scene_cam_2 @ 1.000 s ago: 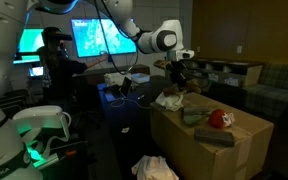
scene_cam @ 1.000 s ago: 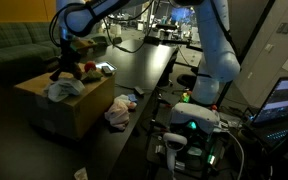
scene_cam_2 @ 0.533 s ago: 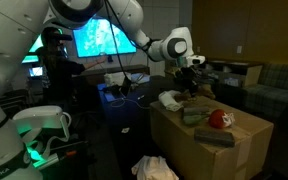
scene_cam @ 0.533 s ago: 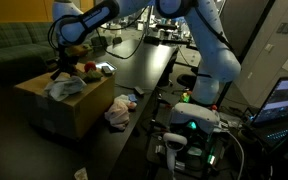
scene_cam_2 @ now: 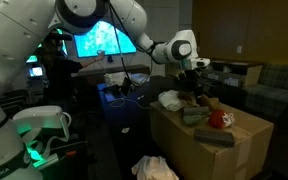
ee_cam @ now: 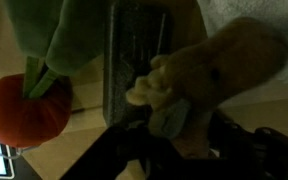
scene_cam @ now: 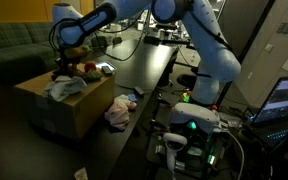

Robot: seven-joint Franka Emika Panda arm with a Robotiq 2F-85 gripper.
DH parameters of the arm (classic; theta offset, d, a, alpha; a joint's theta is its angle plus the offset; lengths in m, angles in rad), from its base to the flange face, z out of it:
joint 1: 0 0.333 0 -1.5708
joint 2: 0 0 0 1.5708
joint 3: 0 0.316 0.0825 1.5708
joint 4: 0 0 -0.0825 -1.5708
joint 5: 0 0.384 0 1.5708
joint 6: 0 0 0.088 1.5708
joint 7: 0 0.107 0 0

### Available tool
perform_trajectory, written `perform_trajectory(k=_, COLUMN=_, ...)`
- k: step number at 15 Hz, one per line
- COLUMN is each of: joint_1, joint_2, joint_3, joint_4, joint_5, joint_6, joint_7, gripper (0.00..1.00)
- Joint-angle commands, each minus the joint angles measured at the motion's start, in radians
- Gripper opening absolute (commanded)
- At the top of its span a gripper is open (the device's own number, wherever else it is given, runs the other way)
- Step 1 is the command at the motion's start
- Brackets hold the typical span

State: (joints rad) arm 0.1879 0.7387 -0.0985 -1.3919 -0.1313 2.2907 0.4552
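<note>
Two dark fingers [scene_cam_2: 196,90] are hanging low over the cardboard table [scene_cam_2: 209,150], and they are standing about half open. In the wrist view they are showing only as blurred black shapes along the lower edge. A brown plush toy [ee_cam: 214,65] is lying right in front of them, its pale end reaching down between those shapes. Whether they are pinching it or merely touching it is not showing.

Just beyond the fingers and beside the toy, a grey block [ee_cam: 134,55] is lying flat, one end cut off by the frame. Farther off to one side, a red plush fruit [ee_cam: 24,105] is resting under a green fabric piece [ee_cam: 49,35], which is also cropped.

In the second exterior view the toy is showing below the gripper. A white cloth [scene_cam_2: 170,99] is sitting near the fingers on the table. Well away from them, a crumpled rag [scene_cam: 119,112] is lying beside the cardboard table.
</note>
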Motion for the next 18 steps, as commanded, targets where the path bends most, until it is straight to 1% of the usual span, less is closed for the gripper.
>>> perform_trajectory(k=1, joint_1=0.017, joint_2=0.000, joint_3=-0.030, joint_4=0.045, joint_5=-0.019, joint_6=-0.031, joint_7=0.039, gripper=0.84)
perform_trajectory(k=3, joint_1=0.022, joint_2=-0.027, joint_3=-0.043, joint_4=0.031, joint_5=-0.027, joint_6=-0.034, joint_7=0.055, gripper=0.99)
perform_trajectory(k=4, joint_1=0.022, joint_2=-0.041, joint_3=-0.047, joint_4=0.023, joint_5=-0.028, joint_6=-0.036, joint_7=0.060, gripper=1.00)
perform_trajectory(k=8, joint_1=0.031, joint_2=-0.145, joint_3=-0.061, joint_4=-0.048, joint_5=-0.040, joint_6=-0.060, joint_7=0.089, gripper=1.00)
perform_trajectory(k=11, joint_1=0.040, joint_2=-0.250, joint_3=-0.052, joint_4=-0.139, joint_5=-0.054, joint_6=-0.092, joint_7=0.116, gripper=1.00)
perform_trajectory(k=14, joint_1=0.064, joint_2=-0.373, joint_3=-0.032, joint_4=-0.282, joint_5=-0.081, joint_6=-0.114, joint_7=0.153, gripper=1.00)
perform_trajectory(k=18, joint_1=0.080, joint_2=-0.532, joint_3=0.033, joint_4=-0.492, joint_5=-0.095, joint_6=-0.112, joint_7=0.195, gripper=1.00)
